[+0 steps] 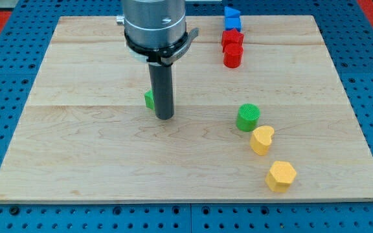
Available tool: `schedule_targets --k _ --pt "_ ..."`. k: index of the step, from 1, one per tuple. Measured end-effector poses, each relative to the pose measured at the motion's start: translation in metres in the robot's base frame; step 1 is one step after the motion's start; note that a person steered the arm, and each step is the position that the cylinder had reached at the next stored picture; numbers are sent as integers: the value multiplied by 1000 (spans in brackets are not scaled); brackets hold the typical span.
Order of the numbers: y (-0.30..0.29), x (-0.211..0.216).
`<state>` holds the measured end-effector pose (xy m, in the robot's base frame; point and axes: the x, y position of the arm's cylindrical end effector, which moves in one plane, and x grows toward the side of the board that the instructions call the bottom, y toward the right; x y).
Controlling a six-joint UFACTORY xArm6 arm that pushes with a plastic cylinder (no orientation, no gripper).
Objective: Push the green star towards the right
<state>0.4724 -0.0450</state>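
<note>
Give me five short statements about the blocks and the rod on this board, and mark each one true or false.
1. My tip stands just to the view's right of the green star. True; the rod hides most of the star.
2. The green cylinder lies at the view's left edge of the board. False; it sits right of centre, close above the yellow heart.
3. The red blocks are near the view's top. True.
4. The yellow hexagon is the block nearest the view's bottom. True.
5. The blue blocks lie below the red ones. False; they lie above them, at the board's top edge.
</note>
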Motion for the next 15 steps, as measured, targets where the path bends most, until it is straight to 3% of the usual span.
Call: schedule_targets --k 1,3,8,10,15 --pt "-25 25" --pt "-66 -32" --pt "3 -47" --pt "4 -63" --pt "39 -57"
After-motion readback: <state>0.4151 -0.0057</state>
